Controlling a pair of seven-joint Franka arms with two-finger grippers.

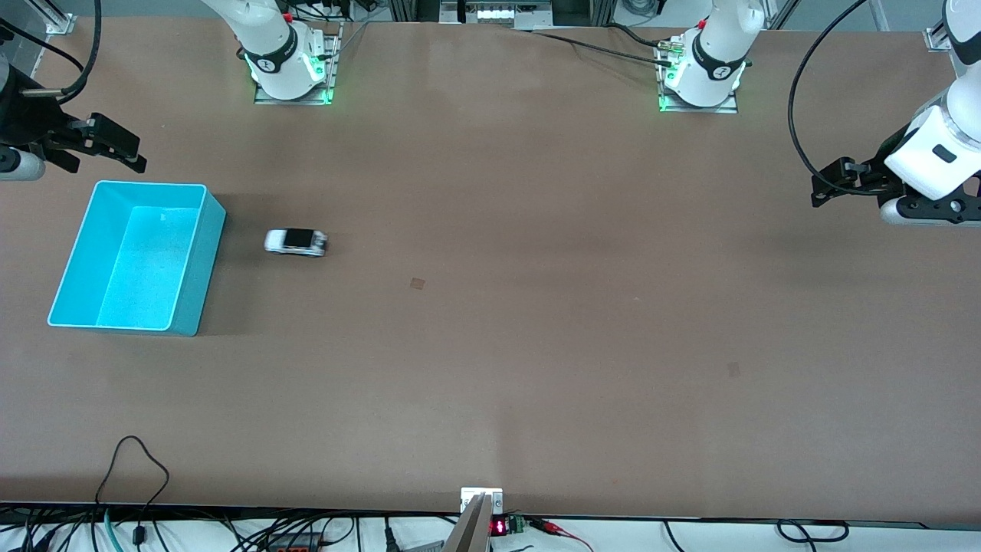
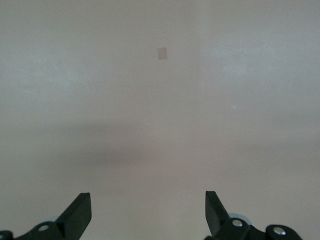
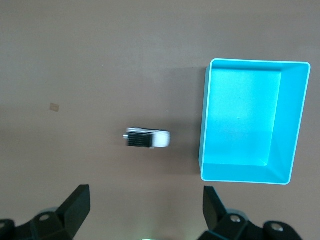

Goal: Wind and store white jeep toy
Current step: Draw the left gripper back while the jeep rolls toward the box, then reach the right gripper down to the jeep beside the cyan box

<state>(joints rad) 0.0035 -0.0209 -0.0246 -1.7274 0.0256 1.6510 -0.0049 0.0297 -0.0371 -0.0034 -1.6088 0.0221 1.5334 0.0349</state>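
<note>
Jeep on the surface, both pincers wide open

We see the small white jeep toy [image 1: 296,242] beside the open cyan plastic bin [image 1: 201,253], toward the right arm's end of the brown surface [image 1: 536,345]. Right pincer [image 1: 115,149] and left pincer [image 1: 831,184] hover spread and empty.

Right arm rising from its base at the table's top edge, reaching out to the right arm's end of the table. Right gripper [image 1: 115,149] held up in the air, fingers [image 3: 75,205] spread wide apart, nothing between them. Left arm rising from its own base, bent outward to the left arm's end of the table, white wrist housing uppermost. Left gripper [image 1: 831,184] likewise aloft, fingers [image 2: 80,212] parted to full width and empty, pointing straight down at the table. Both arms well apart, neither touching anything.
</note>
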